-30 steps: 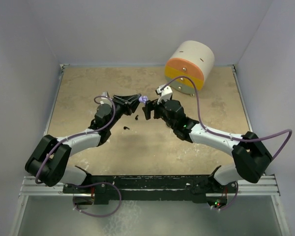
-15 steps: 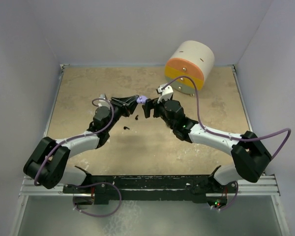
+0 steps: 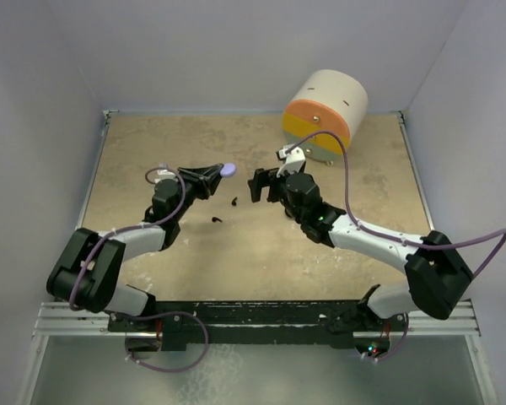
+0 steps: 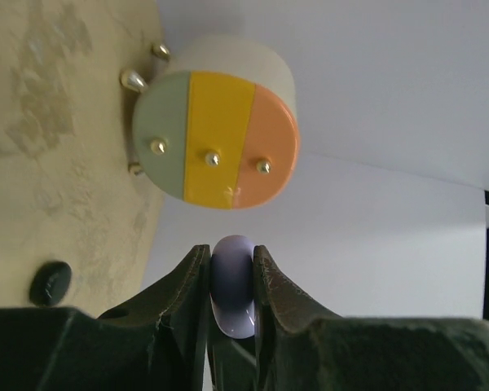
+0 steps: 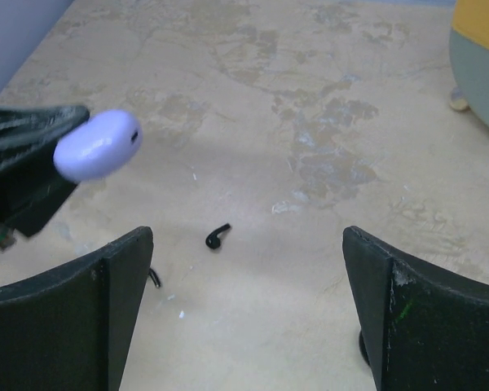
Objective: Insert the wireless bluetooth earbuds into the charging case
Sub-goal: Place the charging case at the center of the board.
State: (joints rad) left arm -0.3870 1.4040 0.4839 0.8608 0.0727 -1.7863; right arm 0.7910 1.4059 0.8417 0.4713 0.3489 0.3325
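Smooth lavender case [image 4: 232, 285] in left claw [image 4: 231, 254]

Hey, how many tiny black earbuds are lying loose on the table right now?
2. One black comma-shaped earbud lies mid-table. The second earbud lies slightly nearer the arm bases, to its left. More may be hidden from view.

Left pincer [image 4: 231, 254] clamped, right pincer [image 5: 246, 238] spread
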